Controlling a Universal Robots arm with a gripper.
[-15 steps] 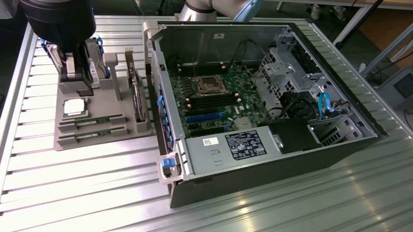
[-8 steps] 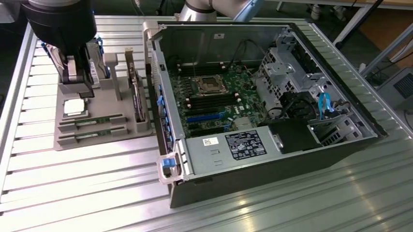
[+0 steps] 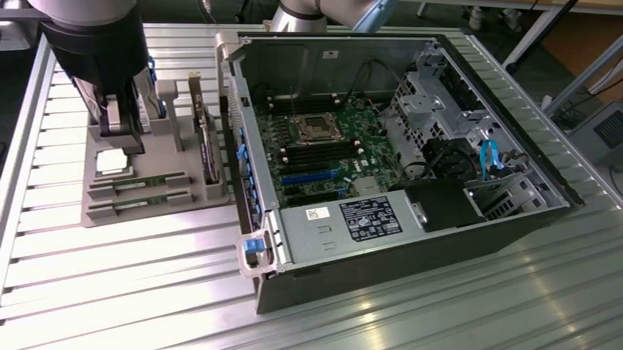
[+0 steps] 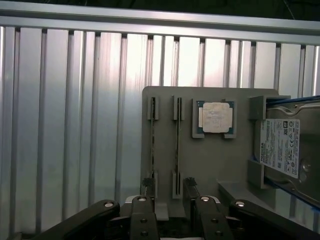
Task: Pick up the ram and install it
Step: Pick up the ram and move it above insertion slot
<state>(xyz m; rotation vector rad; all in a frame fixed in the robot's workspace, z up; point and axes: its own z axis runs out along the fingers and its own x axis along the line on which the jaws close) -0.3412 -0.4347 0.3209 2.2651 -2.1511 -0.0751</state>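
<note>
Two green ram sticks stand on edge in slots of a grey holder tray (image 3: 195, 191): one ram (image 3: 148, 182) and a second ram (image 3: 148, 206) at the exterior view's left. In the wrist view they show as thin lines, ram (image 4: 152, 142) and ram (image 4: 177, 142). My gripper (image 3: 122, 130) hangs over the tray, above the sticks and not touching them. The gripper (image 4: 168, 190) is open with nothing between its fingers (image 4: 146, 189), which bracket the near ends of the sticks. The open computer case (image 3: 322, 259) lies at the exterior view's right, its motherboard (image 3: 331, 157) facing up.
On the tray a square silver processor (image 4: 215, 117) sits beside the sticks, with a hard drive (image 4: 282, 147) past it. A dark expansion card (image 3: 206, 142) stands upright between tray and case. Ribbed aluminium table (image 3: 117, 277) surrounds everything.
</note>
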